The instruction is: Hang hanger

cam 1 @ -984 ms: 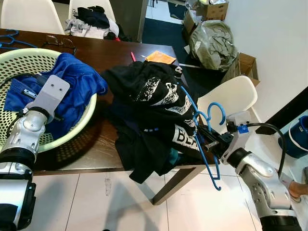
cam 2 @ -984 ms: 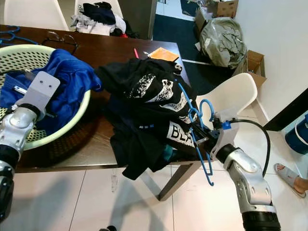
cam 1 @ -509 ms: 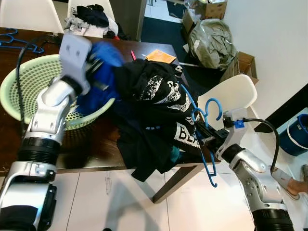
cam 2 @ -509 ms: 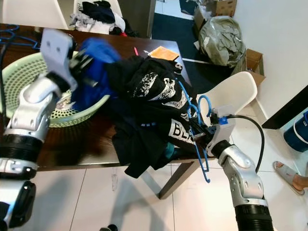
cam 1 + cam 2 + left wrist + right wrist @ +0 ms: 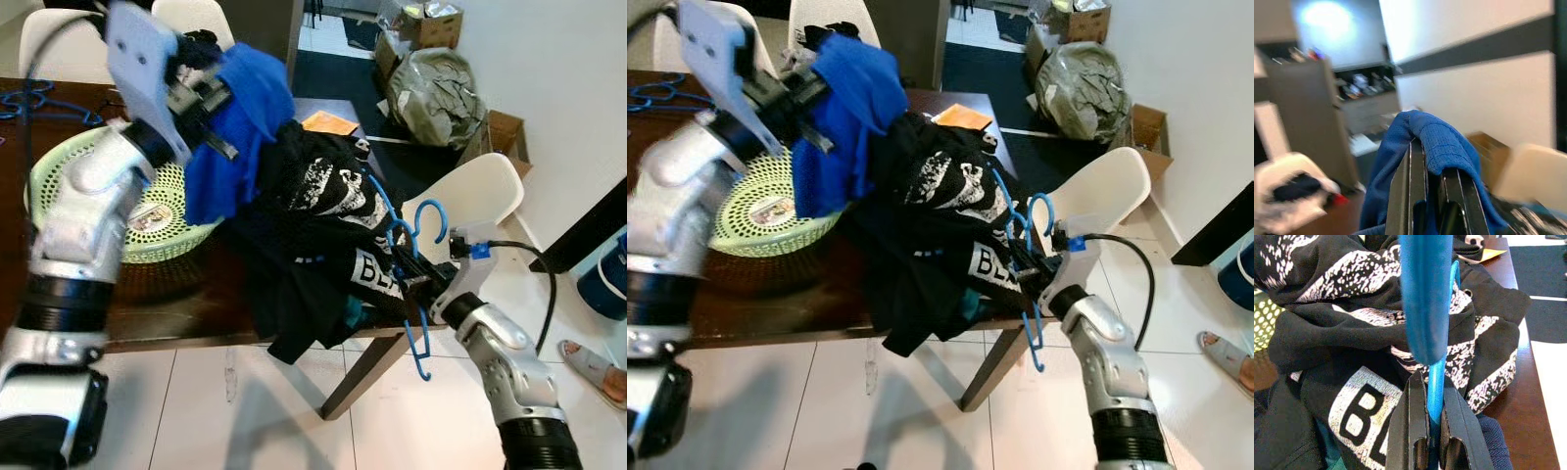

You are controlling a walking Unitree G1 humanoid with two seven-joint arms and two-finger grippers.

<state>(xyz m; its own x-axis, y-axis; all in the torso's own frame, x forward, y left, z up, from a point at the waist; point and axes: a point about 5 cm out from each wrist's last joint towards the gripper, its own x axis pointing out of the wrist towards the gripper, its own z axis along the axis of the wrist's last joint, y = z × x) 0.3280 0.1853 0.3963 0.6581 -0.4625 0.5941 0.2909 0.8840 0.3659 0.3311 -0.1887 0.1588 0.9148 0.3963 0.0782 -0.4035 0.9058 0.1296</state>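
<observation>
The blue plastic clothes hanger (image 5: 411,284) hangs off the right-hand edge of the dark wooden table (image 5: 176,308), its hook up by the white chair (image 5: 470,196) and its lower bar dangling below the tabletop. The right gripper (image 5: 409,285) is clamped on one of its thin bars, fingers pinching it from both sides, as the right wrist view makes plain. Just beside it, a heap of black printed garments (image 5: 328,220) spills over the same edge. Above the table's far left part, the left gripper (image 5: 201,93) holds a blue mesh shirt (image 5: 235,127) pinched between its fingers, raised over the pale green plastic laundry basket (image 5: 147,230). The shirt is not yet on the hanger, and no rail to hang it on is visible, so most of the job appears to remain.
</observation>
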